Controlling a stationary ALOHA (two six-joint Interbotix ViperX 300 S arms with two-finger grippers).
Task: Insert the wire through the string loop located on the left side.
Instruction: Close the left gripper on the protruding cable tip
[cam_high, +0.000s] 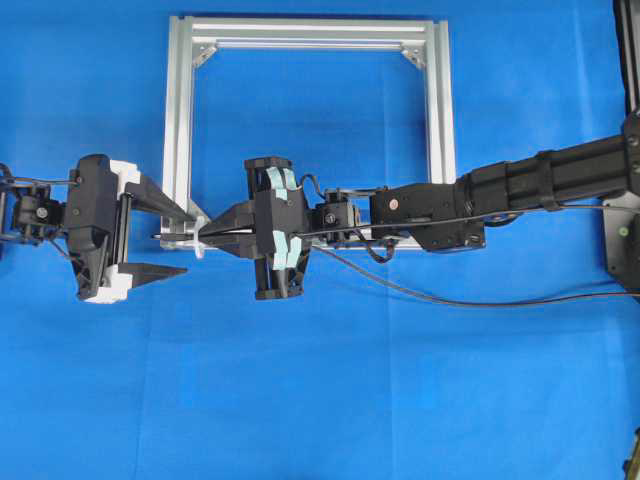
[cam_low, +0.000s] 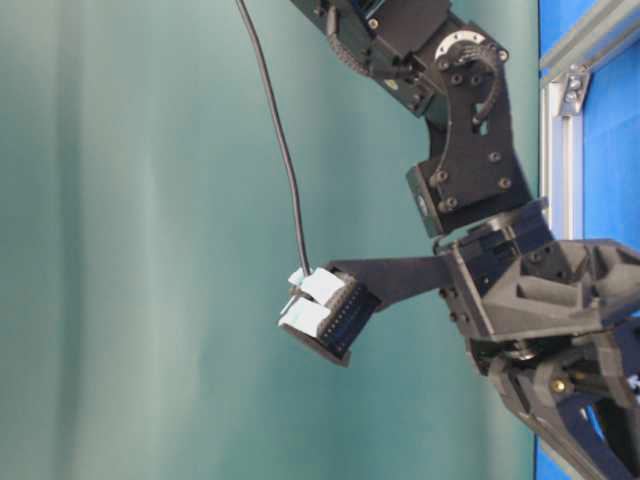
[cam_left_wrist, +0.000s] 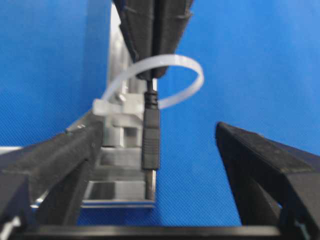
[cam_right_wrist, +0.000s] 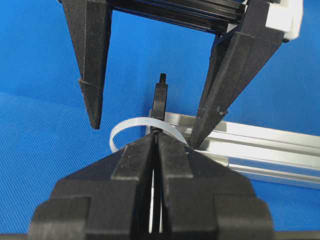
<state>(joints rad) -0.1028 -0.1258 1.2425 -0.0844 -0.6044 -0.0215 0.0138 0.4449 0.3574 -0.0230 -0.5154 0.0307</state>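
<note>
My right gripper (cam_high: 207, 233) is shut on the wire (cam_high: 172, 237), a thin black cable ending in a small plug (cam_left_wrist: 151, 140) with a metal tip. The whitish string loop (cam_left_wrist: 176, 79) stands out from the lower left corner of the silver frame (cam_high: 176, 120). In the right wrist view the loop (cam_right_wrist: 129, 125) arcs around the shut fingertips of the right gripper (cam_right_wrist: 157, 136), and the plug (cam_right_wrist: 160, 99) sticks out beyond it. My left gripper (cam_high: 190, 241) is open, its fingers (cam_right_wrist: 92, 75) on either side of the plug, not touching it.
The square aluminium frame (cam_right_wrist: 260, 145) lies flat on the blue cloth, and its left rail passes close to the left gripper's upper finger (cam_high: 165, 203). A thin black cable (cam_high: 480, 300) trails right across the cloth below the right arm (cam_high: 520, 185).
</note>
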